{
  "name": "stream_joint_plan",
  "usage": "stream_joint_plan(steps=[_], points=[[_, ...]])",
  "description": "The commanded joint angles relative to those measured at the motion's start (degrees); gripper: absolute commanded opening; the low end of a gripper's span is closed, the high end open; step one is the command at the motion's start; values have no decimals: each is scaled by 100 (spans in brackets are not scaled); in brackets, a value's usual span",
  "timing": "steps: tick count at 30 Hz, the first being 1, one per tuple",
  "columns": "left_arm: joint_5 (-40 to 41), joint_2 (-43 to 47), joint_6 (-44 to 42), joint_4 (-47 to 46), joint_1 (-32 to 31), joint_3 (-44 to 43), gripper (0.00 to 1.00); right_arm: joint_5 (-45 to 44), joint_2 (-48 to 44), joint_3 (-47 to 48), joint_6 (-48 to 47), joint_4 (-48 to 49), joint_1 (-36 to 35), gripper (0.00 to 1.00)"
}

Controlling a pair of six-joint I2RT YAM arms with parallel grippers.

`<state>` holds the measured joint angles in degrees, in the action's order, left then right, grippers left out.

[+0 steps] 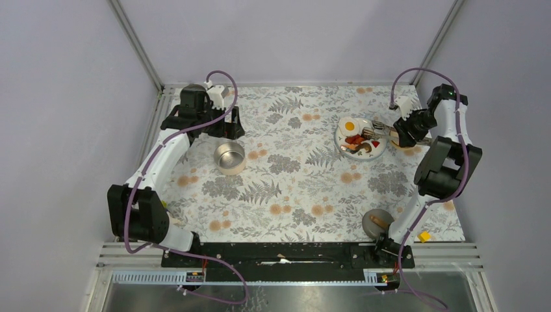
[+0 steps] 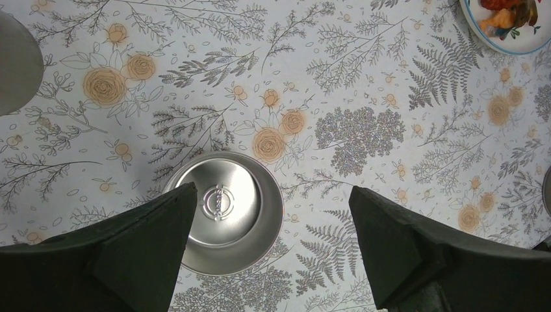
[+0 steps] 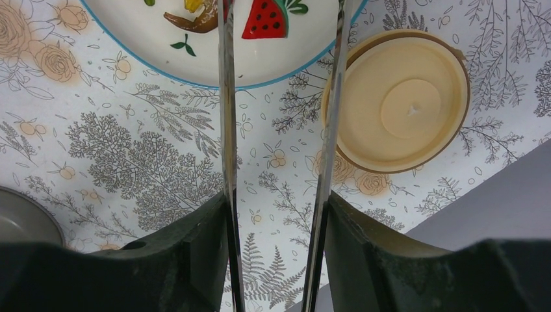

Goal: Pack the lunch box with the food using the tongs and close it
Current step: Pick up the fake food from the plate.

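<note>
**Tongs point left at the plate, food at their tips**

From above, the right gripper (image 1: 397,132) clamps the tongs (image 1: 378,133). Their long axis runs left across the plate (image 1: 337,139) to the food (image 1: 349,125). The lunch box (image 1: 230,157) sits well apart to the left, beneath the left gripper (image 1: 227,123).

Left wrist: its jaws gape wide over the box.

Right wrist: the tong arms stand apart, with a red piece (image 3: 266,16) between them.

Round steel lunch box (image 1: 229,157) upright, lid off, left side of table. On plate (image 3: 195,58): fried egg (image 1: 349,125), red and brown pieces (image 1: 358,143). Silver tongs (image 3: 227,117) arms apart, tips over plate.
</note>
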<state>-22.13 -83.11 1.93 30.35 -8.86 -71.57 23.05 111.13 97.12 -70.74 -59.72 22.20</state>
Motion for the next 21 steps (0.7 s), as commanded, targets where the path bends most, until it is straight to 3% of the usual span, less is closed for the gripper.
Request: stream_joint_plan(steps=[1, 21], points=[[-148, -72, -36, -134, -1, -118, 99, -75, 60, 114, -288, -159, 22, 57], [-154, -145, -3, -134, -1, -155, 99, -89, 648, 856, -299, -538, 86, 52]])
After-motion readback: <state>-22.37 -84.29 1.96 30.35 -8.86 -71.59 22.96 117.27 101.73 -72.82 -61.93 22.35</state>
